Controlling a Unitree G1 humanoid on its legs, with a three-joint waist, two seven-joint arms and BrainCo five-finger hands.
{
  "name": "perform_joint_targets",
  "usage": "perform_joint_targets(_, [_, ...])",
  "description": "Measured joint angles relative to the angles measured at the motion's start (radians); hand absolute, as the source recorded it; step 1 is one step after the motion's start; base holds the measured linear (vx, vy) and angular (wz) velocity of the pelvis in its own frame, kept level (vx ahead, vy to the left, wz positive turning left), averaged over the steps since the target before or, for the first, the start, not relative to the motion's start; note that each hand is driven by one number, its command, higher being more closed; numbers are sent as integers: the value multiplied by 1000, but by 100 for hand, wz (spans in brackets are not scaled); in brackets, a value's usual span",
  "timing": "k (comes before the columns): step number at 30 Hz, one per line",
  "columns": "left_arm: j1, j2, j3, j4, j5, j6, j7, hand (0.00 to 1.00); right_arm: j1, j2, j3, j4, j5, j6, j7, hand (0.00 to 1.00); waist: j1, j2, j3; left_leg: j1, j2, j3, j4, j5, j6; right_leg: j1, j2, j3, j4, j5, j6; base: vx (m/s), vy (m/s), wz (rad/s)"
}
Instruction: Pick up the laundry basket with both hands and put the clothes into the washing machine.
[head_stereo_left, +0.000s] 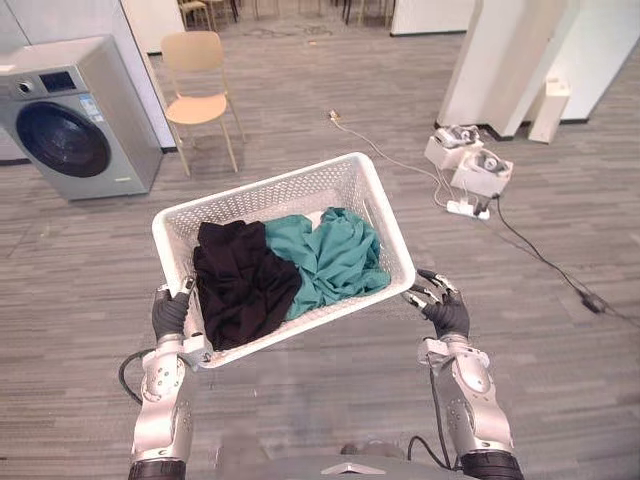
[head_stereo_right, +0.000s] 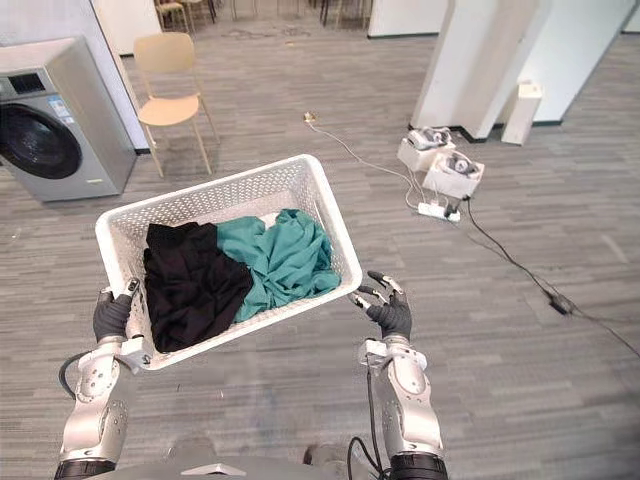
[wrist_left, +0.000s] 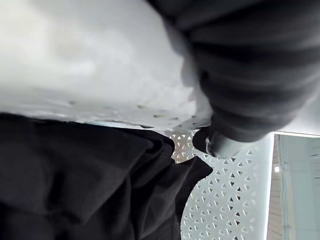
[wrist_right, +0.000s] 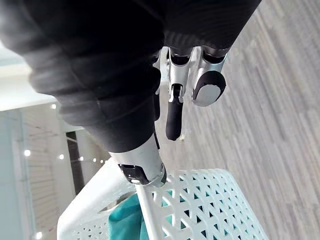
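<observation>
A: Where do we have the basket (head_stereo_left: 262, 188)?

B: Up off the floor in front of us, carried by its 2 short ends and turned a little askew. The washing machine (head_stereo_left: 75, 115) stands well apart, ahead on our left near a chair (head_stereo_left: 198, 85). Its door looks shut.

A: And our grip?

B: Our left hand (head_stereo_left: 170, 315) is clamped on the near-left corner. A dark fingertip (wrist_left: 214, 142) hooks over the rim into the basket, so we judge that side carries most of the weight. Our right hand (head_stereo_left: 447, 312) is half open, its fingers (wrist_right: 173, 112) bent in toward the basket. Only the thumb (wrist_right: 143, 170) is against the rim, so that end is propped, not gripped.

A: The clothes?

B: 2 pieces, both inside the white mesh walls. A black garment (head_stereo_left: 240, 280) is bunched at our left end. A teal one (head_stereo_left: 335, 255) lies crumpled beside it, and they touch.

A: Any risk?

B: We think the right end could slip before we reach the machine.
</observation>
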Motion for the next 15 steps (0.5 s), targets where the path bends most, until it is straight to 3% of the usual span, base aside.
perform_joint_targets(2, [-14, 1, 1, 0, -1, 0, 2, 100, 0, -1, -10, -29, 0, 0, 3, 100, 0, -4, 2, -39, 0, 46, -118, -44, -9, 47, -12, -34, -42, -2, 13, 331, -22, 64])
perform_joint_targets(3, [-29, 0, -1, 0, -1, 0, 2, 100, -2, -3, -18, -30, 0, -2, 5, 100, 0, -11, 1, -53, -16, 75, -305, -62, -32, 71, -36, -75, -52, -7, 19, 227, 29, 69])
perform_joint_targets(4, [-35, 0, -1, 0, -1, 0, 1, 100, -2, -5, -21, -29, 0, -2, 5, 100, -1, -16, 2, -57, -27, 79, -388, -64, -40, 78, -46, -90, -57, -8, 21, 286, 80, 85])
perform_joint_targets(7, [-63, 0, -9, 0, 1, 0, 1, 100, -7, -14, -57, -29, 1, -3, 4, 100, -10, -33, 7, -55, -124, 76, -834, 0, -107, 128, -134, -160, -58, -43, 80, 328, 178, 80])
perform_joint_targets(8, [-64, 1, -9, 0, 3, 0, 4, 100, -11, -18, -59, -28, 1, -4, 4, 100, -9, -32, 6, -53, -133, 67, -895, 18, -110, 140, -141, -164, -59, -51, 92, 332, 264, 52])
perform_joint_targets(9, [-64, 9, -9, 0, 7, 0, 12, 100, -22, -30, -58, -28, 1, -4, 4, 100, 0, -28, 4, -49, -143, 53, -981, 48, -111, 165, -154, -164, -58, -73, 134, 430, 411, 16])
perform_joint_targets(10, [-61, 22, -10, 0, 12, 1, 20, 100, -32, -36, -58, -26, 0, -5, 3, 100, 13, -24, -7, -46, -147, 23, -981, 120, -115, 191, -173, -160, -49, -113, 184, 428, 443, 3])
perform_joint_targets(12, [-57, 40, -6, 0, 14, 1, 29, 100, -34, -23, -53, -26, 0, -6, 3, 100, 24, -59, -24, -71, -186, 12, -892, 158, -112, 191, -223, -144, -14, -154, 206, 397, 374, -10])
perform_joint_targets(13, [-38, 58, 1, 0, 20, 2, 40, 100, -31, -4, -36, -24, -2, -5, 5, 100, 32, -120, -52, -95, -248, 12, -785, 132, -98, 201, -293, -123, 30, -178, 199, 488, 348, -11])
perform_joint_targets(14, [-33, 62, 7, 0, 20, 5, 42, 100, -31, 7, -29, -24, -5, -6, 5, 100, 31, -140, -58, -94, -269, 22, -756, 105, -77, 188, -328, -95, 85, -167, 192, 636, 447, 1])
perform_joint_targets(15, [-31, 63, 14, 0, 21, 14, 47, 100, -31, 23, -24, -21, -10, -7, 5, 100, 24, -161, -64, -84, -307, 40, -713, 52, -49, 103, -401, -19, 276, -119, 176, 331, 248, 13])
